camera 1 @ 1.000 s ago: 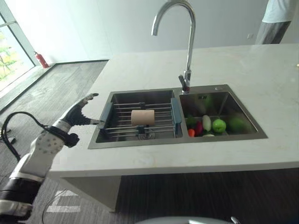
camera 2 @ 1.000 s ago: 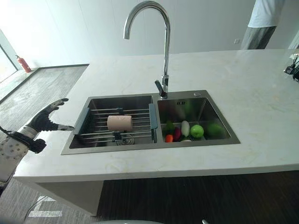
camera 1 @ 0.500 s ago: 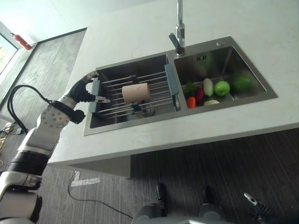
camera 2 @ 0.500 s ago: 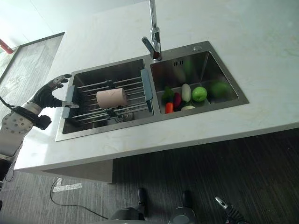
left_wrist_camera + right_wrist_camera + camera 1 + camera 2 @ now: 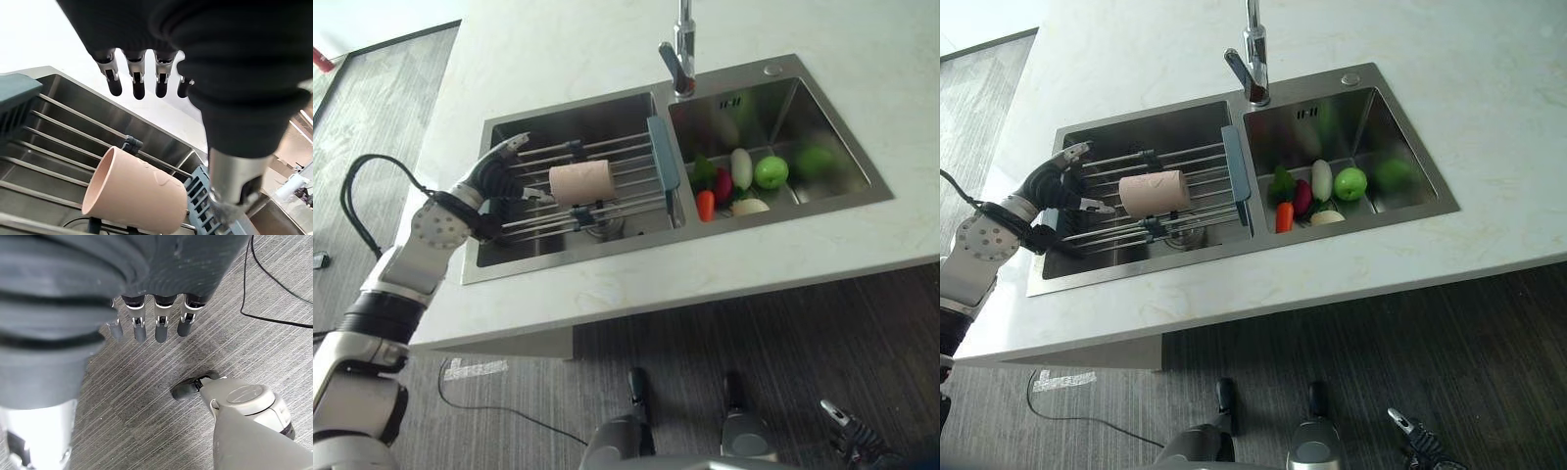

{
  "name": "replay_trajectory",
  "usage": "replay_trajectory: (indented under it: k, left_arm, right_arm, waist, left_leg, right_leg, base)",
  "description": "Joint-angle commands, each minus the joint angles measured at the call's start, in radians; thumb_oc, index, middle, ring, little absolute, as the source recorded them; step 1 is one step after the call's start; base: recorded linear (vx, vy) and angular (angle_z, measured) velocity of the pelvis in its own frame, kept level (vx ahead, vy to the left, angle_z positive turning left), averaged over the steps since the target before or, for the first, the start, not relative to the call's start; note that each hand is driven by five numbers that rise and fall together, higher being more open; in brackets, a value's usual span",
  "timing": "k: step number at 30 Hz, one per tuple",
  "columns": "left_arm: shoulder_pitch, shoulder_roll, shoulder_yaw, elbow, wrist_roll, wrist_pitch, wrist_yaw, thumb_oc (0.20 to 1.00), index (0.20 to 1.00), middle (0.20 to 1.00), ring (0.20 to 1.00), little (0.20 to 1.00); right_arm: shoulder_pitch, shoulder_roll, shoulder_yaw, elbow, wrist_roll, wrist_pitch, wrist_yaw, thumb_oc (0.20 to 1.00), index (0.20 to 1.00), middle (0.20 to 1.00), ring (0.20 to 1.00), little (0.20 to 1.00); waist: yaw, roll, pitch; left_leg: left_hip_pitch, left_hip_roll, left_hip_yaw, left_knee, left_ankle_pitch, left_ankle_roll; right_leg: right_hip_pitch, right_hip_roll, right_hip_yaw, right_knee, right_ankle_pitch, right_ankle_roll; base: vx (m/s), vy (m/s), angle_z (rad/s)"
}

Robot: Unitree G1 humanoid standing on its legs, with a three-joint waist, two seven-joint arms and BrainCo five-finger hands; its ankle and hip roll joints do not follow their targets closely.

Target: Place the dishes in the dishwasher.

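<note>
Right now my left hand point(image 5: 495, 177) is spread, fingers straight, thumb apart, hovering over the rack's point(image 5: 636, 163) left end just beside the cup point(image 5: 579, 181), not touching it. The cup lies on its side across the rack bars in the left sink basin point(image 5: 563, 114), mouth away from my hand. My worry: it's round and free to roll, so a fingertip nudge could send it along the bars before I close. My right hand point(image 5: 146, 323) hangs relaxed, holding nothing, over the floor.
</note>
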Motion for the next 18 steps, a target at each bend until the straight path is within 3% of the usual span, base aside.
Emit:
replay_trajectory:
  k: [1, 11, 18]
  left_arm:
    - [-0.150, 0.050, 0.008, 0.057, -0.022, -0.035, 0.052, 1.000, 1.000, 1.000, 1.000, 1.000]
    - [-0.238, 0.056, -0.047, 0.125, 0.033, -0.054, 0.109, 1.000, 1.000, 1.000, 1.000, 1.000]
    - [-0.320, 0.052, -0.097, 0.188, 0.125, -0.020, 0.172, 1.000, 1.000, 1.000, 1.000, 1.000]
  right_arm:
    - [-0.019, -0.012, 0.005, -0.002, 0.008, -0.005, -0.002, 1.000, 1.000, 1.000, 1.000, 1.000]
    - [-0.045, -0.022, 0.023, -0.035, 0.032, -0.013, 0.011, 1.000, 1.000, 1.000, 1.000, 1.000]
    - [-0.058, -0.029, 0.035, -0.046, 0.043, -0.018, 0.008, 1.000, 1.000, 1.000, 1.000, 1.000]
  waist:
    - [0.000, 0.009, -0.005]
    - [-0.007, 0.008, 0.026]
    - [-0.016, 0.008, 0.044]
  left_leg:
    - [0.076, 0.029, 0.045, 0.012, -0.096, -0.055]
    - [0.040, 0.031, 0.041, 0.017, -0.089, -0.062]
    - [0.019, 0.036, 0.043, 0.013, -0.082, -0.069]
  right_leg:
    - [-0.042, -0.061, -0.009, 0.030, 0.003, 0.085]
    - [-0.078, -0.072, -0.006, 0.036, 0.008, 0.088]
    - [-0.102, -0.079, -0.003, 0.034, 0.017, 0.094]
  base:
    - [-0.04, 0.008, 0.02]
    - [-0.02, 0.021, 0.00]
    - [-0.04, 0.022, 0.01]
